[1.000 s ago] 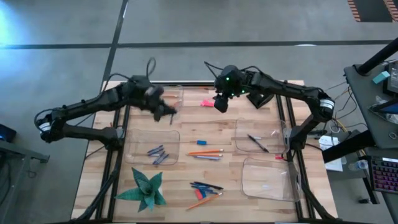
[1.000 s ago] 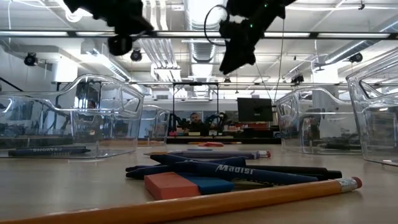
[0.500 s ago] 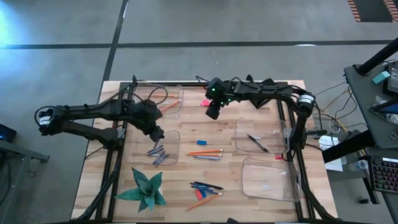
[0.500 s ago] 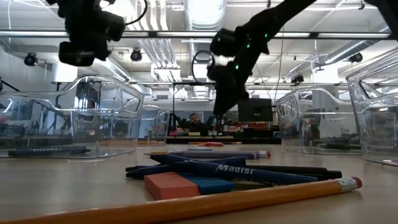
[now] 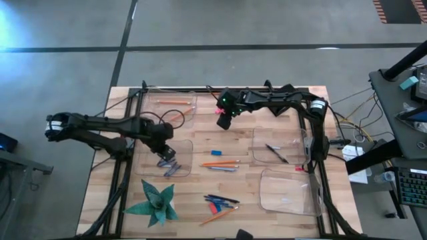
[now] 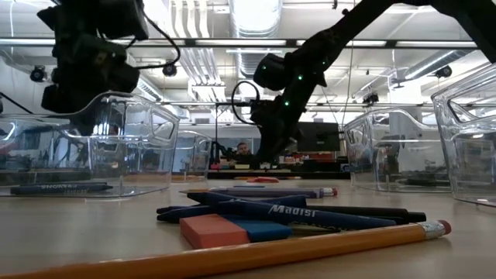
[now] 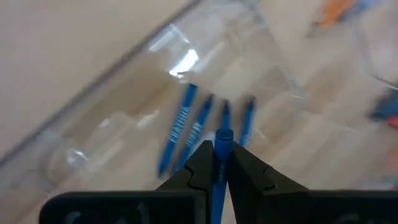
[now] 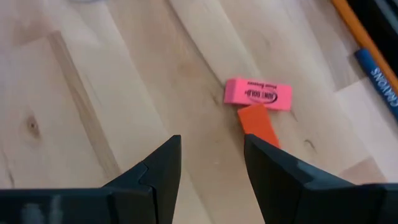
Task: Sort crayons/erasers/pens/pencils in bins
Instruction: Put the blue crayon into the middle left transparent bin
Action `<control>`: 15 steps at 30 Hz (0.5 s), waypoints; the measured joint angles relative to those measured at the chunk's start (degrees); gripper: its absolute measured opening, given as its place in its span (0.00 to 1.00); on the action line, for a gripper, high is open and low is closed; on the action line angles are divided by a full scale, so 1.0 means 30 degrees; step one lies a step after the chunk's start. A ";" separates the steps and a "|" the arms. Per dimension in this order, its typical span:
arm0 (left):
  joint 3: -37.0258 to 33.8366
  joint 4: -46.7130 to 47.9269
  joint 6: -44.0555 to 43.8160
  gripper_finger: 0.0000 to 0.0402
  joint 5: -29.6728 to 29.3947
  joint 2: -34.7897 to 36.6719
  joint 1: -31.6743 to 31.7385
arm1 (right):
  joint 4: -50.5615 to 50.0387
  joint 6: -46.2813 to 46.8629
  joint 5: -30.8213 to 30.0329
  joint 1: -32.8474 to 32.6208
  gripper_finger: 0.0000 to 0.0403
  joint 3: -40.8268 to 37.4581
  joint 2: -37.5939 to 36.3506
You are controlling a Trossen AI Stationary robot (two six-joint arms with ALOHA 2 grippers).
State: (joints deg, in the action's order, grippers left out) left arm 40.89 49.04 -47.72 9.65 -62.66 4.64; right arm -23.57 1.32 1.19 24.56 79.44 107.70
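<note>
Nearest the low camera we see a pencil (image 6: 256, 249) lying across the table (image 5: 200, 180), with a red eraser (image 6: 219, 230) and a blue eraser (image 6: 263, 229) just behind it and dark blue crayons and a black pen beyond those. Seen from above, this cluster (image 5: 219, 202) lies near the table's front edge, beside a green leafy plant (image 5: 155, 202). Farther back, in the middle of the table, we find another pencil (image 5: 221, 163) with a blue eraser (image 5: 215, 153) near it. To its left, the left gripper (image 7: 216, 163) hangs over a clear bin (image 5: 167, 157) that holds several blue crayons (image 7: 186, 121); its fingers are closed on one more blue crayon (image 7: 219, 168). On the right, a bin (image 5: 280, 147) holds one pen (image 5: 276, 153). Farthest back, the right gripper (image 8: 211, 163) stands open and empty just above the bare wood, near a pink eraser (image 8: 258, 94) and an orange-red eraser (image 8: 259, 124) that touch each other.
</note>
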 joint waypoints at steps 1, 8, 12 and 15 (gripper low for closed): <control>-0.0063 -0.0044 0.0000 0.03 -0.0279 -0.0120 0.0007 | 0.0175 -0.0165 -0.0068 0.0014 0.41 0.0000 -0.0001; -0.0097 -0.0035 0.0734 0.03 -0.0694 -0.1468 -0.0232 | 0.0544 -0.0422 -0.0568 0.0255 0.41 0.0000 0.0052; -0.0105 -0.0282 0.3702 0.03 -0.1189 -0.2613 -0.1046 | 0.0539 -0.0444 -0.0612 0.0466 0.41 -0.0007 0.0095; -0.0105 -0.0277 0.5370 0.03 -0.1494 -0.3514 -0.1484 | 0.0544 -0.0446 -0.0612 0.0667 0.41 -0.0005 0.0095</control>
State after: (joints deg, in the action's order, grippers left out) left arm 40.58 48.21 -31.61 5.17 -73.20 0.19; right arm -21.94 -0.02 -0.64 26.56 79.42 107.98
